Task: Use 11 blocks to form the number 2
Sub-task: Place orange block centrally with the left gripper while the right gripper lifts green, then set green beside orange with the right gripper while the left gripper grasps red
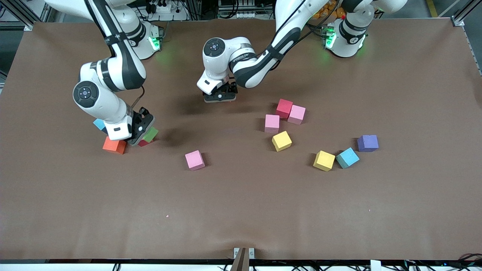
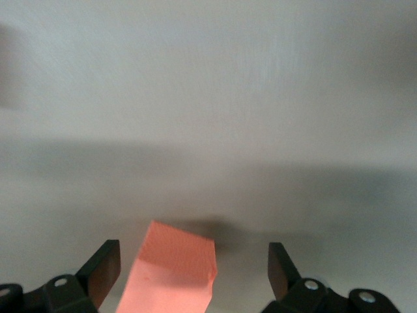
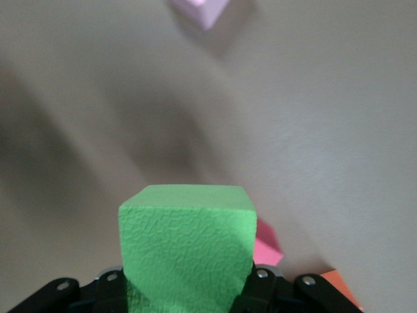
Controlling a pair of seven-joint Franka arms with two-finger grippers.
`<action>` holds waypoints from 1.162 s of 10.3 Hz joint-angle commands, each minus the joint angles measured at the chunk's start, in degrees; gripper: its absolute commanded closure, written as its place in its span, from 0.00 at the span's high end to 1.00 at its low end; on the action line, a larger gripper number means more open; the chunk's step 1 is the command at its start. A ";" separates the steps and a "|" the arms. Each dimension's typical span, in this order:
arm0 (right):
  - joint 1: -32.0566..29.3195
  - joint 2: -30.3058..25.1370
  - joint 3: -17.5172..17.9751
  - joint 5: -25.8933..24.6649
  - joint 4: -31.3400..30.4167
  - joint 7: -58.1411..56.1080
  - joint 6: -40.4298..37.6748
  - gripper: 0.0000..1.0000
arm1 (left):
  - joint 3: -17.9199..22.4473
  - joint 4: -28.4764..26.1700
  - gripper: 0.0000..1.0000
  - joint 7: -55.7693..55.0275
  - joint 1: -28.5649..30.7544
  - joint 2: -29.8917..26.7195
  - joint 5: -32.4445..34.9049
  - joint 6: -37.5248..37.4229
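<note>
Right pincer (image 1: 145, 132) grips the green block (image 3: 187, 251) over the red (image 1: 142, 143) and orange (image 1: 114, 145) ones. Left pincer (image 2: 194, 272) stands spread around a released orange block (image 2: 171, 270) mid-desk, apparently starting the numeral; other blocks lie scattered.

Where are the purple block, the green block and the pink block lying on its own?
purple block (image 1: 368, 143): front view, middle of its top face.
green block (image 3: 186, 251): right wrist view, its facing side.
lone pink block (image 1: 194, 159): front view, middle of its top face.
</note>
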 commanded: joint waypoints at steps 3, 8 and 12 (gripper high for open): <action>6.07 -15.02 0.70 -0.12 -13.47 -10.53 1.38 0.26 | -0.01 -1.61 1.00 -17.11 8.55 -6.18 0.71 -9.72; 20.07 -8.55 6.21 -0.21 -16.92 6.49 17.28 0.26 | -0.27 -10.37 1.00 -40.61 18.58 -10.14 0.80 -12.21; 23.24 -0.01 9.57 -0.21 -16.84 10.13 25.30 0.26 | -0.72 -34.00 1.00 -49.22 20.52 -24.97 0.71 1.74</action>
